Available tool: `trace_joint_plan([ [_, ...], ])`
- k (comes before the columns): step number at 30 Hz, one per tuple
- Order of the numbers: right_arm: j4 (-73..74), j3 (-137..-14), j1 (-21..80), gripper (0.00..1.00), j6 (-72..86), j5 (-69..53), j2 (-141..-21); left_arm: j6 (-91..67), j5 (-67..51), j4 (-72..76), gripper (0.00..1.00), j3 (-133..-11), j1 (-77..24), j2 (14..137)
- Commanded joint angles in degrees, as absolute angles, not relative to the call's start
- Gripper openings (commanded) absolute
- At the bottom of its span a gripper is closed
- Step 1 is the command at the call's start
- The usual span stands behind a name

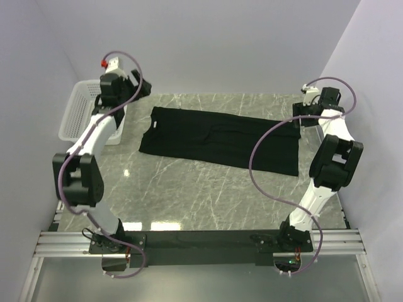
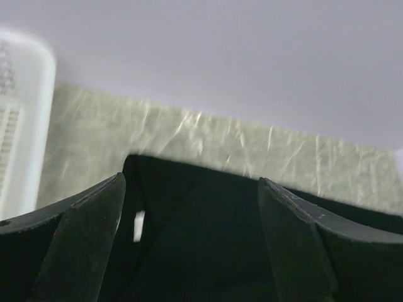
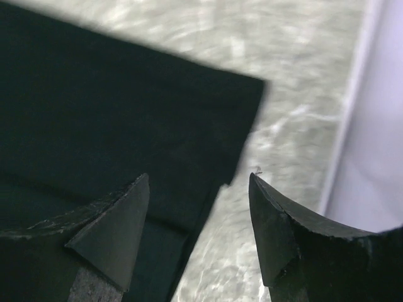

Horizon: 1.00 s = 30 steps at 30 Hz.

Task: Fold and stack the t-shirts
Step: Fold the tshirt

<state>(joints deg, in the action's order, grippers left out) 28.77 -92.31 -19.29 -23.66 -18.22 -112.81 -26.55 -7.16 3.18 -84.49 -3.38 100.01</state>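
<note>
A black t-shirt (image 1: 217, 138) lies flat on the marble table, folded into a long band, collar end at the left. No logo shows. My left gripper (image 1: 143, 87) is open and empty, above the collar end. In the left wrist view the shirt (image 2: 208, 239) lies between and below the spread fingers of the left gripper (image 2: 190, 179), and a small white label shows at the neck. My right gripper (image 1: 301, 119) is open and empty over the shirt's far right corner. In the right wrist view that gripper (image 3: 199, 176) straddles the edge of the shirt (image 3: 113, 113).
A white mesh basket (image 1: 82, 110) stands at the table's left edge, next to the left arm; its rim also shows in the left wrist view (image 2: 25, 113). Grey walls close the back and the sides. Bare marble (image 1: 201, 195) lies in front of the shirt.
</note>
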Motion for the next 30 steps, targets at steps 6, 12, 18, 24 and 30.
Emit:
trace_joint_plan([
  [6, 36.1, -80.3, -18.5, 0.69, -38.8, -32.6, -98.9, -22.2, -16.6, -5.4, 0.86, -66.5, -3.2, 89.6],
  [12, 36.0, -68.0, -18.7, 0.68, -35.9, -30.0, -91.9, -16.9, -10.3, -6.9, 0.83, -60.9, -3.8, 91.7],
  [18, 33.1, -61.3, -19.3, 0.67, -33.1, -25.8, -89.3, -13.6, -8.8, -9.2, 0.74, -67.1, -4.7, 101.0],
  [24, 33.2, -61.0, -21.7, 0.66, -30.9, -24.6, -90.0, -10.7, -7.0, -12.7, 0.71, -69.3, -6.2, 104.0],
  [30, 33.3, -61.1, -22.6, 0.66, -30.0, -23.9, -90.9, -9.3, -7.6, -14.1, 0.63, -68.3, -6.3, 104.3],
])
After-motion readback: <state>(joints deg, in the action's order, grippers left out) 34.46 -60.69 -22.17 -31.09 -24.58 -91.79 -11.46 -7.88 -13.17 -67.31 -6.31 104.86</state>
